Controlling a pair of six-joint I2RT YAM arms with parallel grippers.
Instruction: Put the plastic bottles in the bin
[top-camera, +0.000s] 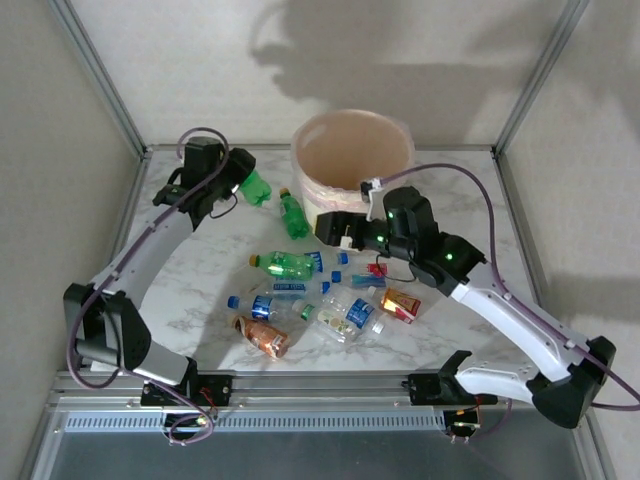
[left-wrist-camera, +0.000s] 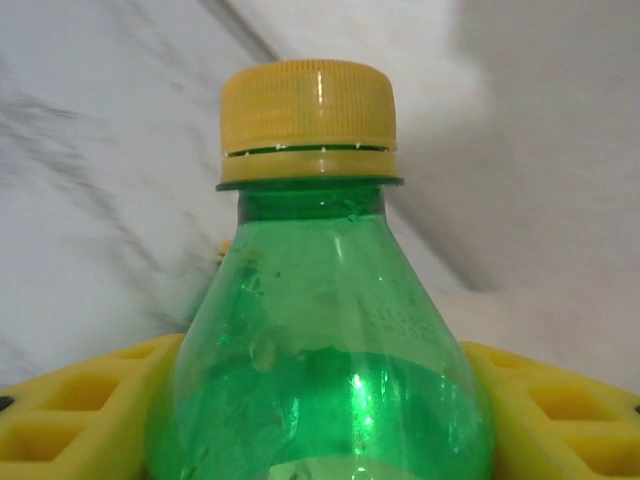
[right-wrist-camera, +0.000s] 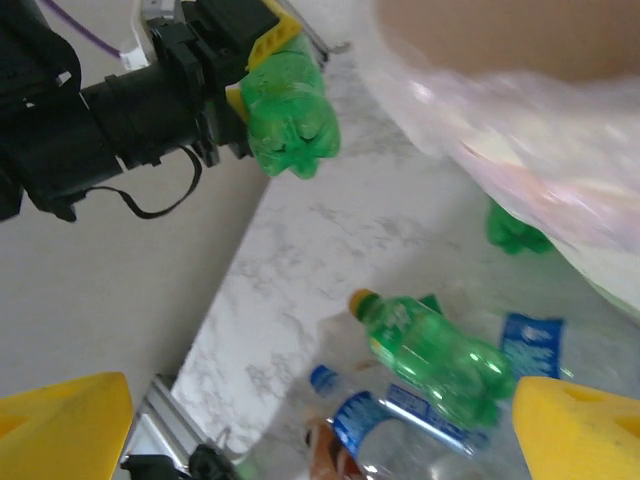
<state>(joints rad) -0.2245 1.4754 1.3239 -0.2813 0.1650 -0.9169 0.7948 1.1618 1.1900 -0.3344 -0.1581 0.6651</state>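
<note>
**Left gripper pinching a green bottle, left of bin; right gripper spread**

Counts, top view:
- One bin (top-camera: 331, 197), cream with a pinkish liner (right-wrist-camera: 520, 130), is seen at the far middle of the bench (top-camera: 195, 285).
- Three green bottles are counted. The held green bottle (top-camera: 256, 188) is carried left of the bin, not over its mouth. A second green bottle (top-camera: 293, 216) lies just beside the bin's near-left wall. A third green bottle (top-camera: 284, 265) lies at the far edge of the pile.
- Two red/orange-labelled bottles (top-camera: 262, 338) (top-camera: 400, 303) are seen at the pile's near-left and right ends.
- The blue-labelled bottles (top-camera: 271, 305) are overlapped. At least three are made out, but the exact number cannot be told.

View differences:
- Left wrist: the held bottle's yellow cap (left-wrist-camera: 308, 110) is shown, with yellow pads (left-wrist-camera: 60, 410) pressed on both sides of its body.
- Top: the left gripper (top-camera: 243, 186) is seen clamped on that bottle.
- Right wrist: the held bottle's lobed base is shown, and the right gripper (right-wrist-camera: 320, 390) is spread wide, with nothing between its pads.

Writing: the label print is too small and blurred to be read.
</note>
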